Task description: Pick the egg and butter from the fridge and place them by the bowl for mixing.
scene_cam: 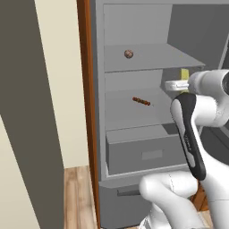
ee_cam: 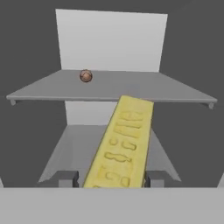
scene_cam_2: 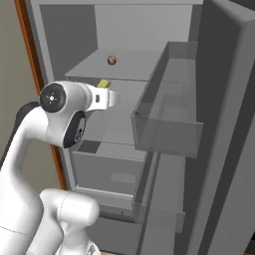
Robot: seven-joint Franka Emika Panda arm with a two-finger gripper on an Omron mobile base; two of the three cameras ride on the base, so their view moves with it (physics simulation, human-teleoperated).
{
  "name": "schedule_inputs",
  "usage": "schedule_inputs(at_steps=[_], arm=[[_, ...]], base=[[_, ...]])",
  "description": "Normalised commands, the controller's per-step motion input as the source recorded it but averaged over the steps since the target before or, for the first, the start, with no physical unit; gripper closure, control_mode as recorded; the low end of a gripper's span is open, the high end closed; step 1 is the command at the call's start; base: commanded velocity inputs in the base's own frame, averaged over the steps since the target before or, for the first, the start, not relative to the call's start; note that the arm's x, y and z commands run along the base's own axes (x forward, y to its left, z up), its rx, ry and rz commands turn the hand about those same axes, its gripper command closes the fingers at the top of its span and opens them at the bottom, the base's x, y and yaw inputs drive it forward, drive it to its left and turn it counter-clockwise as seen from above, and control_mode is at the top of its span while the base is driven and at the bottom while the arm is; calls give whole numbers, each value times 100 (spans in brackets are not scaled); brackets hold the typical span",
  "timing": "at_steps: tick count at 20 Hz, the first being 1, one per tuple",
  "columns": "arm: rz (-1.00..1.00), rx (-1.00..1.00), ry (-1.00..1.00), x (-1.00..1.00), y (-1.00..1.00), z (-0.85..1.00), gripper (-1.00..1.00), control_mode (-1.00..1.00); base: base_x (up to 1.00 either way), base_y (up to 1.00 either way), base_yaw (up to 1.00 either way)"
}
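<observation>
I am facing the fridge [scene_cam_2: 219, 149] with its door swung open; the door bin is projecting toward the arm's right side in the right base view. Any wide swing while I am backing out risks clipping that bin or the door edge, and a knock there could jar the load loose.

The upper shelf [ee_cam: 113, 89] is sitting just above the hand's line of travel. If I am lifting while retracting, the long end of the load could strike the shelf lip and lever out of the grip.

The gripper [ee_cam: 112, 178] is closed narrowly on the butter [ee_cam: 122, 144], one finger on each long side at the near end. The stick is projecting well forward of the fingers and slightly tilted, so the hold is at one end only. I judge this as the chief hazard: a fast turn could rotate or drop it. In the left base view the butter [scene_cam: 184, 74] is standing just inside the fridge opening, above the hand.

The egg [ee_cam: 86, 76] is resting on the upper shelf toward the back, well apart from the gripper. It is round and could roll if the shelf is bumped.

A small skewer of food is lying on the middle shelf, clear of the path.
</observation>
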Motion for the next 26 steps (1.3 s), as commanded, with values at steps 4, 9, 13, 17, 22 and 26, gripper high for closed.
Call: schedule_inputs(at_steps=[4,9,13,17,22,26], arm=[[0,0,0,0,0,0,100,-100],[1,-4,5,-16,3,-21,100,100],[0,0,0,0,0,0,100,100],[0,0,0,0,0,0,100,100],[0,0,0,0,0,0,100,100],[0,0,0,0,0,0,100,100]], base=[[0,0,0],[-33,7,3],[-99,16,6],[-100,0,2],[-100,0,0],[-100,16,-6]])
